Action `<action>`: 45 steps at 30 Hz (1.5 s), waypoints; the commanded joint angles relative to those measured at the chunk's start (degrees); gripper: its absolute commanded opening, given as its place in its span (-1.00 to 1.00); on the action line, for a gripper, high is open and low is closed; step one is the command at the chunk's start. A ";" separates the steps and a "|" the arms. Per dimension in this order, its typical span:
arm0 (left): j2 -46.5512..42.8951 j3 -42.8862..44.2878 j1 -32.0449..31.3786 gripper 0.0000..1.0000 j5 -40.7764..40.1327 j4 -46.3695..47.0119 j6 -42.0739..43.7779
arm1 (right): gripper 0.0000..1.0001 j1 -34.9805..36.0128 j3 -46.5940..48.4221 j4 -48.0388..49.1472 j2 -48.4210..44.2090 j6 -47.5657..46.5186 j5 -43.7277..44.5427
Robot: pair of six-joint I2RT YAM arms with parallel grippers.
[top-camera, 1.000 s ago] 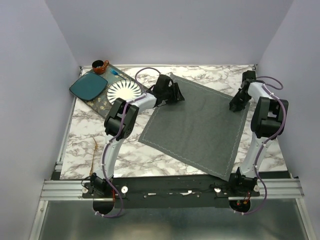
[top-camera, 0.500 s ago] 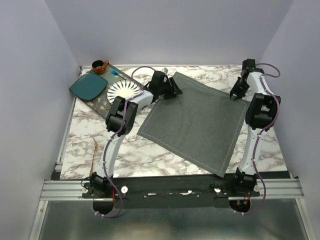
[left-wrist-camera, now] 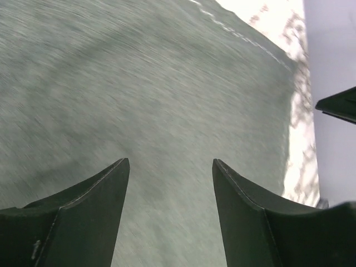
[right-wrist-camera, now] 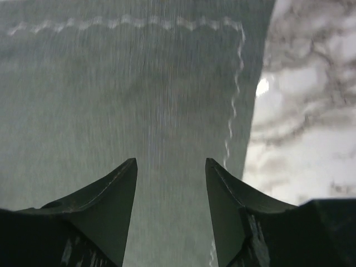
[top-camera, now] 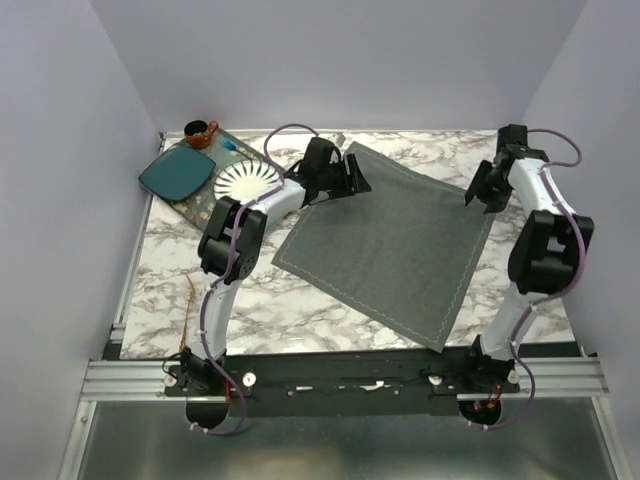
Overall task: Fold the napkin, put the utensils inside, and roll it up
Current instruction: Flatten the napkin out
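Observation:
The napkin (top-camera: 385,245), a dark grey cloth, lies spread flat on the marble table like a diamond. My left gripper (top-camera: 356,180) hovers over its far left corner, open, with only cloth (left-wrist-camera: 139,83) showing beneath the fingers (left-wrist-camera: 169,161). My right gripper (top-camera: 477,192) is over the far right corner, also open and holding nothing (right-wrist-camera: 171,159); the napkin's stitched hem (right-wrist-camera: 233,111) runs beside its right finger. The utensils (top-camera: 188,310), thin brown sticks, lie on the table at the near left, away from both grippers.
A white ribbed plate (top-camera: 247,182), a teal square plate (top-camera: 177,172) and a small brown cup (top-camera: 200,132) sit on a dark tray at the far left. Purple cables loop along both arms. Walls close in the table on three sides.
The napkin has shifted a little left and farther back. Both grippers' jaws have widened, the right one more. The right arm has swung outward to the right.

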 commanded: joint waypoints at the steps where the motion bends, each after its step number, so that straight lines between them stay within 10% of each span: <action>1: -10.91 -7.99 -0.67 0.36 -2.72 -1.51 3.08 | 0.22 1.49 -16.60 5.87 -15.07 0.61 -4.74; 16: -22.95 -34.01 -0.23 -0.24 -11.16 -3.09 5.37 | -0.45 8.00 -42.75 12.12 -25.39 2.10 -4.85; 30: -36.84 -52.65 -0.49 -0.29 -14.78 -2.65 1.94 | -0.43 3.35 -45.58 10.81 -19.43 5.19 3.69; 45: -32.21 -42.11 -1.90 -0.14 -10.29 -3.45 2.74 | -0.09 2.99 -38.01 9.66 -21.79 4.13 -0.28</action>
